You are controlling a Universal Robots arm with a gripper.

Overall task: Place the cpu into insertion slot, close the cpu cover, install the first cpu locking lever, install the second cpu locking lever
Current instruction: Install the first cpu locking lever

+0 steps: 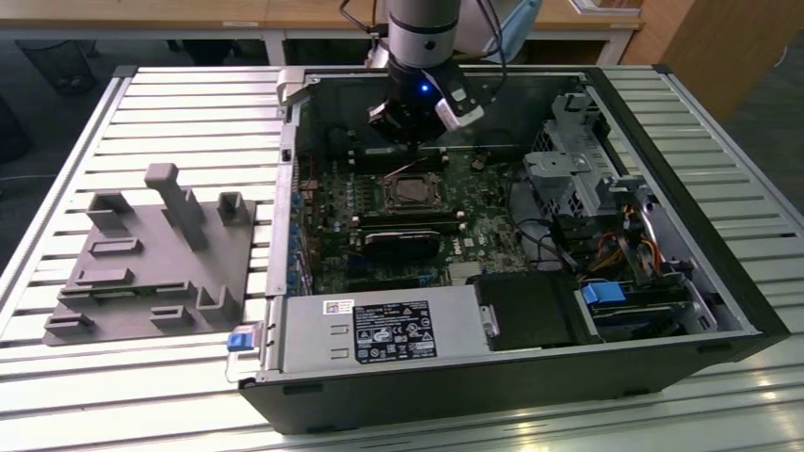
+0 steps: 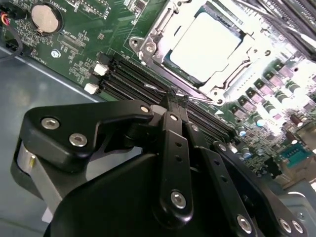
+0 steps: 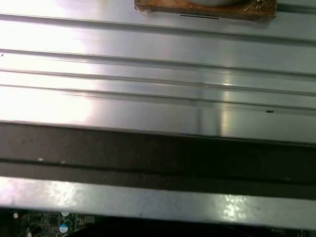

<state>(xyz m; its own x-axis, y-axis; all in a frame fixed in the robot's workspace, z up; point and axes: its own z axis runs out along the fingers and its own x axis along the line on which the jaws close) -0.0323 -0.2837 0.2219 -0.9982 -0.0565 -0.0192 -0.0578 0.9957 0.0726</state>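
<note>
1. The gripper (image 1: 412, 132) hangs inside the open computer case (image 1: 703, 282), just above the green board (image 2: 98, 44); its fingers (image 2: 173, 106) look pressed together, with nothing between them.
2. The cpu (image 2: 205, 44) sits in the insertion slot (image 1: 410, 193); the cpu cover (image 2: 158, 37) lies around it.
3. The gripper tips are near the slot's edge.

Even overhead light, blown-out glare on slatted table (image 3: 44, 103), soft focus
</note>
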